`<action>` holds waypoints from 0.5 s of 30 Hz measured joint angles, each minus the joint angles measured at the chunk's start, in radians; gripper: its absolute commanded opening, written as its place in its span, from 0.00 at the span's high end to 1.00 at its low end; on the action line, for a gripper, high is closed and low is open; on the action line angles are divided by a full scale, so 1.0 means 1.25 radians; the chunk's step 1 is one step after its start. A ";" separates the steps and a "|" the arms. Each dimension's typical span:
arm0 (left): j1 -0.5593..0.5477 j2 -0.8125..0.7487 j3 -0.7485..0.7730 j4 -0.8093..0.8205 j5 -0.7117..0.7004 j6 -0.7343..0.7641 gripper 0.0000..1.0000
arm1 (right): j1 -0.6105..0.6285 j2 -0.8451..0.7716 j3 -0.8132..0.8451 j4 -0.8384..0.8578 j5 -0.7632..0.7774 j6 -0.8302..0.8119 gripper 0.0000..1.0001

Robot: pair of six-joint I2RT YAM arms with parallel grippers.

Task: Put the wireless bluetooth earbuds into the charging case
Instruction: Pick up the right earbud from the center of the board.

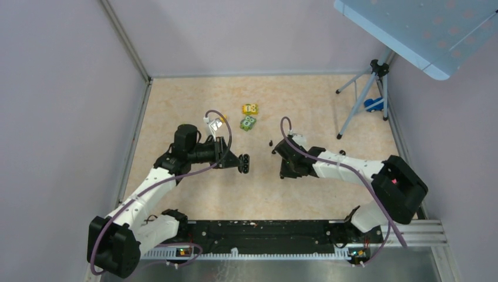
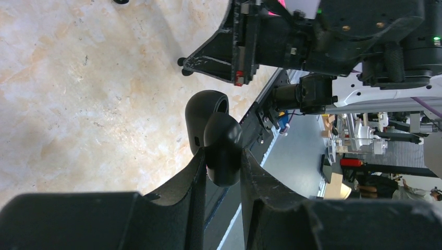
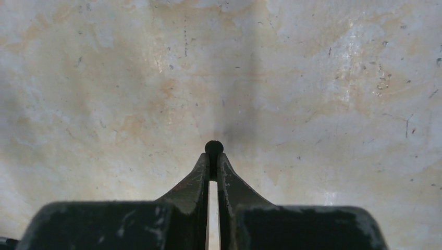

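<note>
My left gripper (image 2: 223,169) is shut on the charging case (image 2: 221,148), a black roundish case held off the table with its lid (image 2: 206,109) swung open; from above the case (image 1: 244,164) shows mid-table. In the right wrist view my right gripper (image 3: 213,156) is shut on one tiny black earbud (image 3: 213,147), low over the table. Seen from above, the right gripper (image 1: 275,151) stands just right of the case. A second small black earbud (image 1: 270,143) lies on the table just beyond the right fingers.
A yellow toy block (image 1: 250,108) and a green one (image 1: 248,122) sit behind the grippers. A tripod (image 1: 363,97) stands at the back right under a tilted blue panel (image 1: 423,29). Walls close the left, back and right sides.
</note>
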 measured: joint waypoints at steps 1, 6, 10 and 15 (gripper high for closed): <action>0.000 0.000 0.000 0.000 0.000 0.000 1.00 | 0.000 -0.015 -0.005 0.000 0.000 -0.004 1.00; 0.000 -0.005 0.000 0.000 0.001 0.004 1.00 | 0.000 -0.199 -0.093 0.088 -0.061 -0.075 1.00; 0.000 -0.015 0.000 0.000 -0.002 0.020 1.00 | 0.000 -0.455 -0.213 0.267 -0.191 -0.153 1.00; 0.000 -0.016 0.020 -0.026 -0.020 0.058 1.00 | 0.001 -0.653 -0.235 0.390 -0.327 -0.242 1.00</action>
